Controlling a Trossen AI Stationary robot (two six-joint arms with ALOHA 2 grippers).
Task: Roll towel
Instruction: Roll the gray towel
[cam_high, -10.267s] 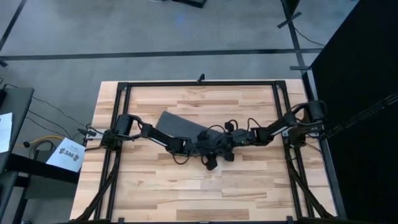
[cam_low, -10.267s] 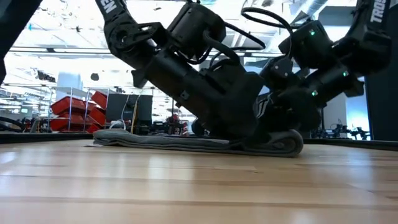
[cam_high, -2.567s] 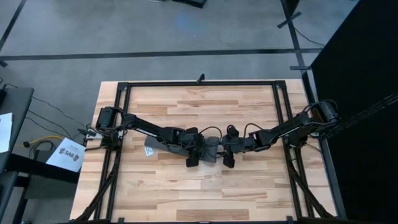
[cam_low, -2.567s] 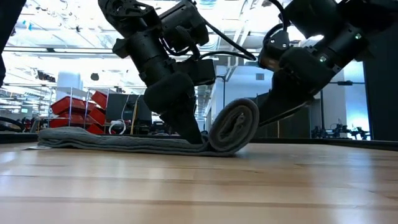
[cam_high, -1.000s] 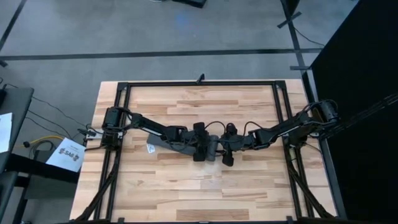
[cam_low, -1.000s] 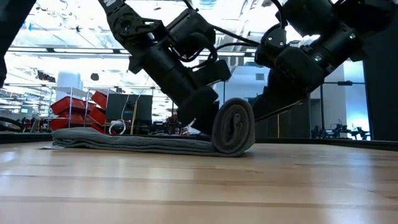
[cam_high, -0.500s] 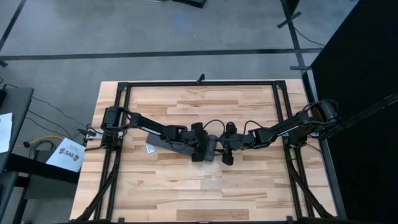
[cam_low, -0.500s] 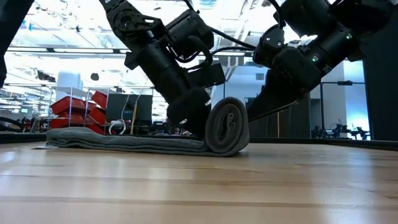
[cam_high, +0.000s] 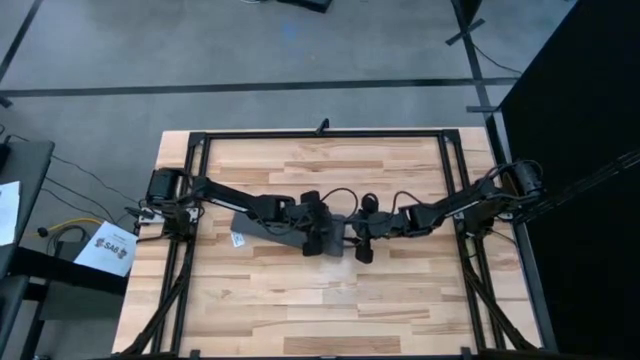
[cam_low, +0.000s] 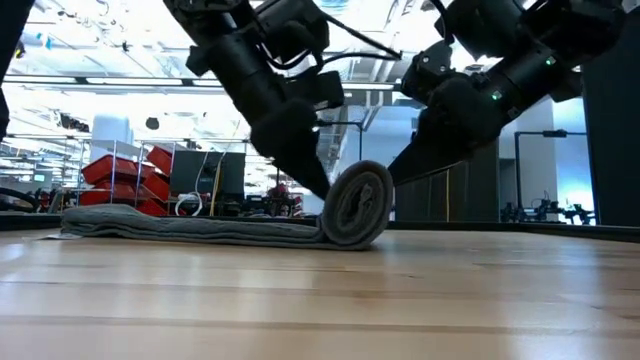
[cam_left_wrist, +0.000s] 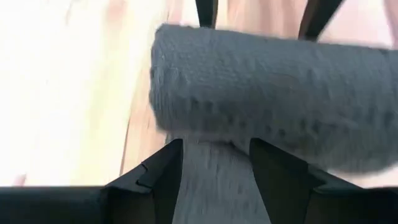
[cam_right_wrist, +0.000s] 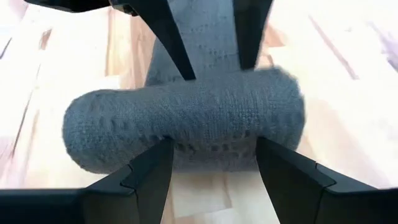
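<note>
The towel, a dark grey cloth with a coarse, nubbly weave, is lying near the middle of the pale wooden table, whose top is made of jointed butcher-block strips inside a dark metal frame. Its left part is resting flat as a thin, slightly rumpled band, with a small white label tag showing at its left edge in the high view. The left gripper is reaching in from the left over this flat band, its two dark, tapered fingers spread apart and held above the cloth just beside the rolled part, grasping nothing. In the low view the towel's right end is sitting as a thick, rounded roll, its end face showing spiral layers of fabric. The wrist views are showing that roll as a plump, soft cylinder with a knobbly surface. The right gripper is coming in from the right side, its fingers also held wide apart, their tips touching the roll's right flank without clasping it.
</note>
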